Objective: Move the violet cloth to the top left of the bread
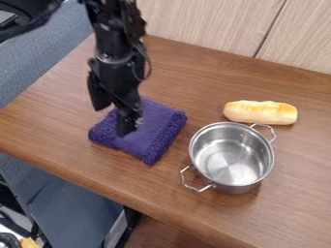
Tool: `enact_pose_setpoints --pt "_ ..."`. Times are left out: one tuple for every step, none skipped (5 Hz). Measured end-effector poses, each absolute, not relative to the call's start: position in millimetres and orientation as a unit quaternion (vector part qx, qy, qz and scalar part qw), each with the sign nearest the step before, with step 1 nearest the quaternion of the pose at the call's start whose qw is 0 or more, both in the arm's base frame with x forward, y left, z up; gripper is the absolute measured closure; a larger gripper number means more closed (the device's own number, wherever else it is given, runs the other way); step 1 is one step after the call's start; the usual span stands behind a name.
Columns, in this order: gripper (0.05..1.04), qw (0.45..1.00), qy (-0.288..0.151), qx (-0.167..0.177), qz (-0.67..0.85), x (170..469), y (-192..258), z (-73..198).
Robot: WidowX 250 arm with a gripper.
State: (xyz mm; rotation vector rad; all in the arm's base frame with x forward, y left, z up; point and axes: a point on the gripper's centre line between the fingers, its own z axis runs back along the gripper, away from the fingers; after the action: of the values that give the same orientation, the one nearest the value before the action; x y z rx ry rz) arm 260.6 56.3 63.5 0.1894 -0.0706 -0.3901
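Note:
The violet cloth (152, 131) lies folded on the wooden table, left of the pot. Over its upper left part hangs the black gripper (111, 120), pointing down. Its two fingers are apart, one near the cloth's left edge and the other over the cloth; no cloth is visibly pinched between them. Whether the fingertips touch the cloth, I cannot tell. The arm and gripper hide part of the cloth's upper left. The bread (261, 112), a pale golden loaf, lies at the right, near the back of the table.
A shiny metal pot (231, 154) with two wire handles stands right of the cloth, just below the bread. One handle comes close to the loaf. A light wood panel (200, 24) borders the table (194, 218) at the back. The table's front edge slants down to the right.

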Motion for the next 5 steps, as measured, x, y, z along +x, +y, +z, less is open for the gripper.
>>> enact_pose_setpoints --pt "0.083 0.976 -0.025 0.092 -0.197 265 52 47" --pt "0.083 0.975 -0.020 0.099 -0.199 281 50 39" --pt "0.083 0.976 -0.011 0.098 -0.192 297 52 35" --pt "0.083 0.978 -0.013 0.098 -0.185 317 53 36" --pt "0.083 0.981 -0.013 0.092 -0.168 337 58 35"
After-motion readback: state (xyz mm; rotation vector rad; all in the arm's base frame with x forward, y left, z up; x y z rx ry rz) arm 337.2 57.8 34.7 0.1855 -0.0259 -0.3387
